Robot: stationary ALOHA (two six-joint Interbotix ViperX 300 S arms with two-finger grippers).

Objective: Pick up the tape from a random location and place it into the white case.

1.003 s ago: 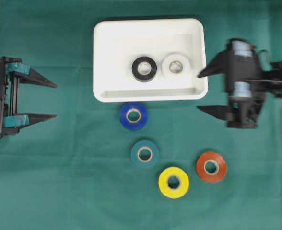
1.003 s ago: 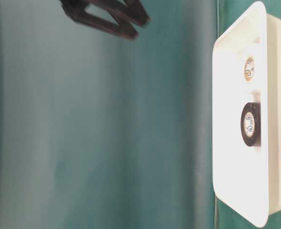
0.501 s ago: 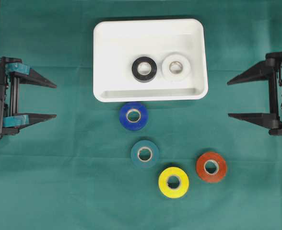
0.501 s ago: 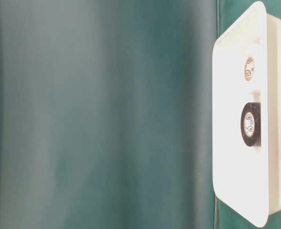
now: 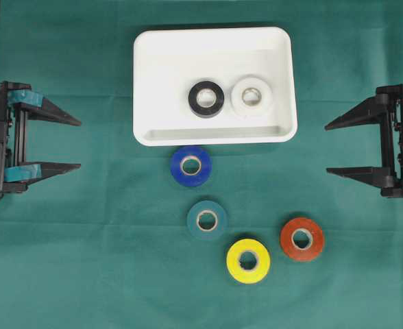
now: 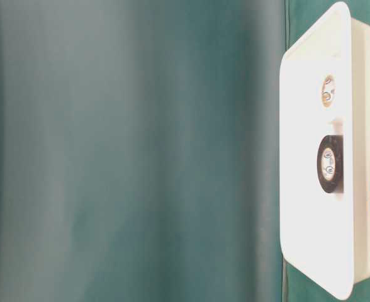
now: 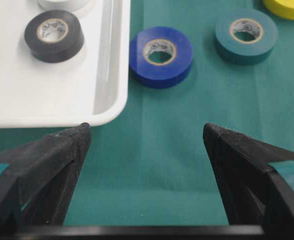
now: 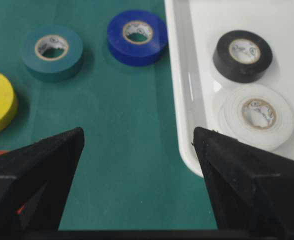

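The white case (image 5: 153, 82) holds a black tape roll (image 5: 206, 99) and a white tape roll (image 5: 251, 95), slightly apart. Blue (image 5: 190, 165), teal (image 5: 206, 219), yellow (image 5: 248, 260) and orange (image 5: 301, 238) rolls lie on the green worktop (image 5: 85, 240). Left pincer (image 5: 77, 144) and right pincer (image 5: 328, 149) stand released, empty.

Green cloth (image 5: 85, 260) covers table.
Flat, 1 piece, faint creases; it fills the overhead view edge to edge.

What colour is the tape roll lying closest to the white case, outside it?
Blue: the blue roll sits just below the white case, clearest in the overhead view.
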